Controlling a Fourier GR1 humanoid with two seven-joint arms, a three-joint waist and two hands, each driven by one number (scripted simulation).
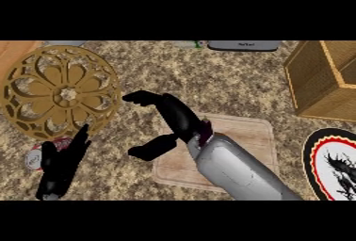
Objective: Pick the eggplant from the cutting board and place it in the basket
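Observation:
A light wooden cutting board [243, 136] lies right of centre on the speckled counter. Only a sliver of the dark purple eggplant [205, 133] shows on it, beside my right wrist; the forearm hides the rest. My right hand [177, 115] reaches up and left past the board's left edge, its fingers [141, 99] spread straight and the thumb [149, 148] held wide apart, with nothing between them. The round golden basket [59, 92] with a flower-pattern bottom sits at the left. My left hand [59, 164] rests open at the lower left, fingers up, just below the basket.
A wooden crate [327, 80] stands at the upper right. A black, white and red plate [332, 162] lies at the right edge. A grey appliance [243, 45] sits at the back. A small red and white object [35, 157] lies partly under my left hand.

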